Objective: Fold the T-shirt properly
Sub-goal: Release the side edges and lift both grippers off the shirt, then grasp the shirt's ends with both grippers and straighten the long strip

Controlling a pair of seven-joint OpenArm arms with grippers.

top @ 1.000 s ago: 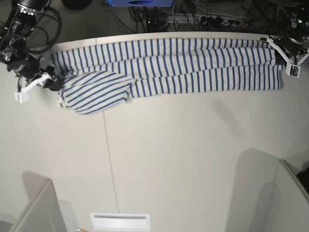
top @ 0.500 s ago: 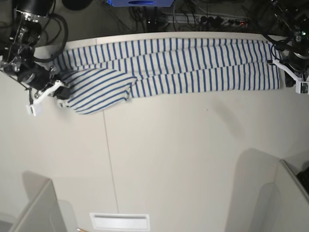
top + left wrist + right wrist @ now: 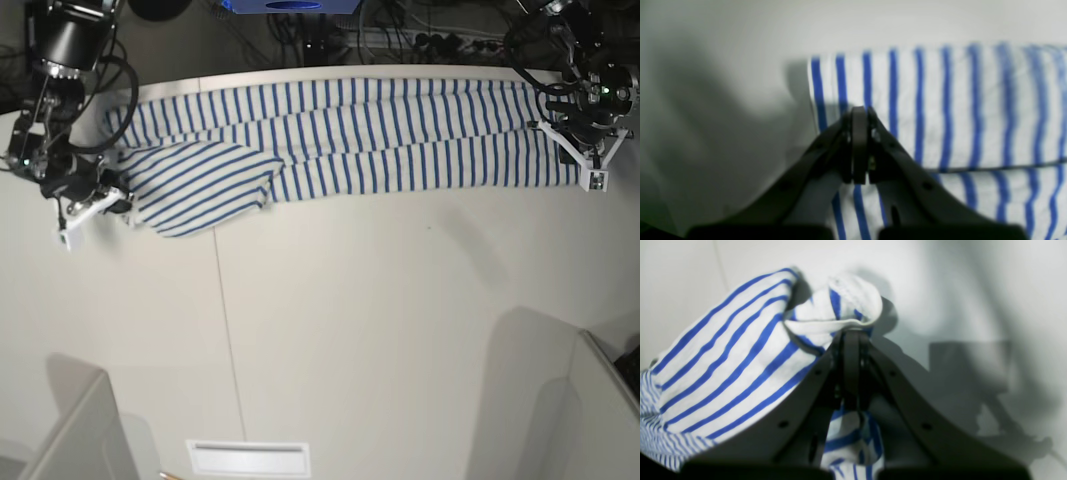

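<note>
The T-shirt (image 3: 400,140), white with thin blue stripes, lies stretched in a long folded band along the far side of the table, with a sleeve flap (image 3: 200,190) at its left end. My right gripper (image 3: 112,200) is at that left end. In the right wrist view it (image 3: 851,335) is shut and empty above a bunched edge of the T-shirt (image 3: 733,360). My left gripper (image 3: 583,165) is at the band's right end. In the left wrist view it (image 3: 858,115) is shut at the corner of the T-shirt (image 3: 957,110), near the hem.
The white table (image 3: 400,330) has a seam line (image 3: 228,330) running front to back. Grey panels stand at the front left (image 3: 80,430) and front right (image 3: 590,400). A white slotted plate (image 3: 248,458) sits at the front edge. Cables lie behind the table (image 3: 430,40).
Both grippers have moved from the far edge toward the front of the table. The right gripper came down and shut above the left end. The left gripper came down along the right hem.
</note>
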